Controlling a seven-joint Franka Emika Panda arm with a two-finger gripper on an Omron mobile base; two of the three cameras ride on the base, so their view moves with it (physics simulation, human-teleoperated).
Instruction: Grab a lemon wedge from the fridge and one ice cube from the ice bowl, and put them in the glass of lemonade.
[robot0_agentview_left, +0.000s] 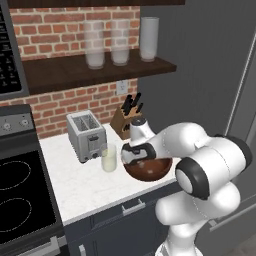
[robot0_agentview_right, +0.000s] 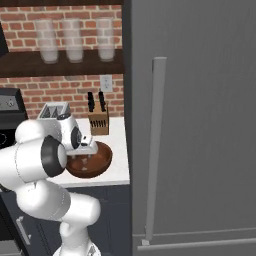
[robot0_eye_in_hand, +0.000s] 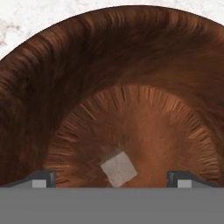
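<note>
The ice bowl (robot0_agentview_left: 148, 169) is sitting near the table's front right corner. The end effector (robot0_eye_in_hand: 112, 180) is hanging inside it, spread wide, with the ice cube (robot0_eye_in_hand: 118, 169) lying between the tips, slightly left of centre.

No legible text, labels, brands or numbers found. Marks on oven panel (robot0_agentview_left: 10, 55) too blurred to read.

Streaky reddish-brown wooden ice bowl (robot0_eye_in_hand: 131, 65), matt grain radiating outward; frosted whitish ice cube (robot0_eye_in_hand: 118, 169) (translucent, dull); speckled white marble counter (robot0_agentview_left: 80, 185); brushed-metal toaster (robot0_agentview_left: 86, 135).
</note>
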